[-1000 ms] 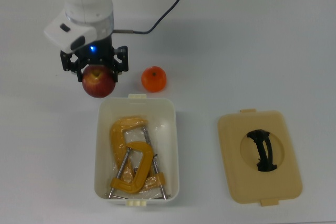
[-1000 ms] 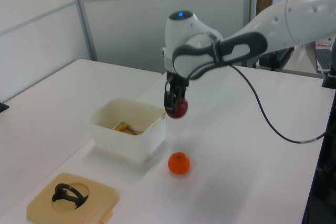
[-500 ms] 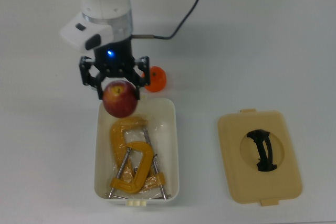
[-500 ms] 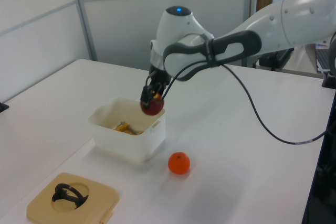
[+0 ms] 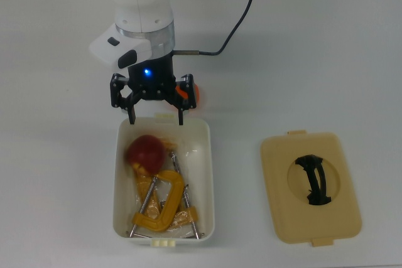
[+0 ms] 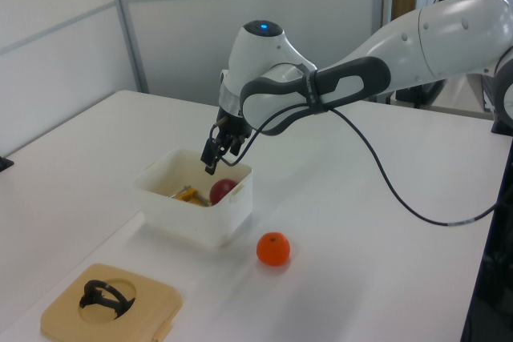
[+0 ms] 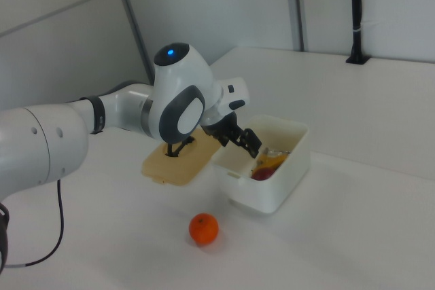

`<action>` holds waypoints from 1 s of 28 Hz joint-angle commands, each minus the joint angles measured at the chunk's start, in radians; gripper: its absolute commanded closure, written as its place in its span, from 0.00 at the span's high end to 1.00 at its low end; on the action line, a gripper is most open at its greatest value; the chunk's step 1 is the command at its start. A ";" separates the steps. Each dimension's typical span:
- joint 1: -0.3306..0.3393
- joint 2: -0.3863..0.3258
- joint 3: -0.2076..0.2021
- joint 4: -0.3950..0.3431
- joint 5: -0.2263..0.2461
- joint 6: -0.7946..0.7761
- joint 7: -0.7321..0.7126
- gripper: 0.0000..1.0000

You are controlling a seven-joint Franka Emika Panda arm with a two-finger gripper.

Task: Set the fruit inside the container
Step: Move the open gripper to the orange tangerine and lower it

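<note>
Red apple (image 5: pixel 146 150) down inside the white tub (image 5: pixel 202 174), lying at the end nearest the arm, on top of the yellow C-clamps (image 5: pixel 160 202) that fill the bottom. Seen again in the left view (image 6: pixel 224 190) against the tub's near wall, and low down inside the tub in the right view (image 7: pixel 262 174). Gripper (image 5: pixel 155 116) hanging above that same end of the tub, fingers spread wide and holding nothing (blue light glowing on the wrist). Clear of the apple, no contact. Orange (image 6: pixel 273 248) out on the white table (image 5: pixel 314 61), beside the tub's short end, half hidden behind the gripper in the top view (image 5: pixel 191 95) and plainly apart from the tub in the right view (image 7: pixel 204 229). Tan lid (image 5: pixel 311 186) with its black handle (image 5: pixel 313 179) flat on the table, well off to the top view's right of the tub.
</note>
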 commanded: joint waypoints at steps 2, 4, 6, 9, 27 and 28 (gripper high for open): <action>0.007 -0.069 -0.004 -0.033 -0.008 -0.217 -0.032 1.00; 0.011 -0.080 -0.004 -0.047 -0.012 -0.274 -0.064 1.00; 0.031 -0.083 -0.004 -0.061 -0.017 -0.317 -0.088 1.00; 0.043 -0.089 -0.005 -0.104 -0.037 -0.354 -0.095 1.00; 0.120 0.008 -0.004 -0.170 -0.126 -0.344 -0.087 1.00; 0.120 0.018 -0.005 -0.169 -0.144 -0.341 -0.087 1.00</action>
